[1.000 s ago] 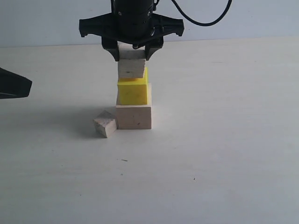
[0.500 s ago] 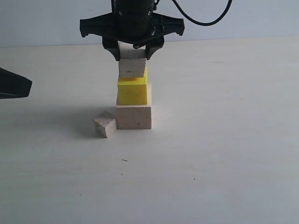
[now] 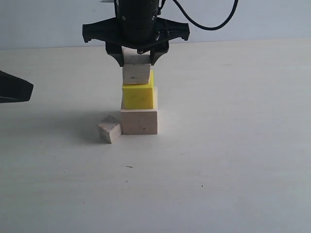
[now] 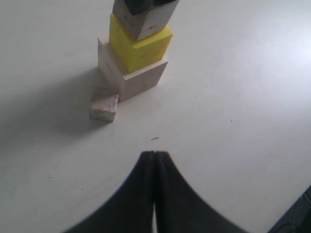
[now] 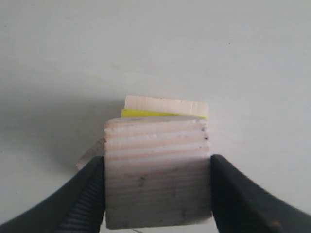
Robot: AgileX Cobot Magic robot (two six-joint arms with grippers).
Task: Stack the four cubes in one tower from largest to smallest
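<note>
The large pale wood cube (image 3: 139, 122) sits on the table with the yellow cube (image 3: 138, 96) on top of it. My right gripper (image 3: 137, 59) is shut on the medium wood cube (image 3: 136, 73), which is slightly tilted with its underside just at the yellow cube's top. In the right wrist view, ribbed fingers (image 5: 91, 194) press both sides of the medium cube (image 5: 158, 170). The small wood cube (image 3: 109, 129) lies on the table by the large cube's left corner. My left gripper (image 4: 154, 155) is shut on nothing and hangs well short of the stack (image 4: 133, 77).
The pale table (image 3: 233, 145) spreads wide around the stack, with a light wall behind it. My left arm's dark tip (image 3: 14, 87) pokes in at the left edge of the exterior view. A black cable (image 3: 209, 22) loops from the right arm.
The medium cube was tilted a second ago; it is still slightly tilted and now slightly lower on the yellow cube. The right gripper still holds it. The left arm has not moved.
</note>
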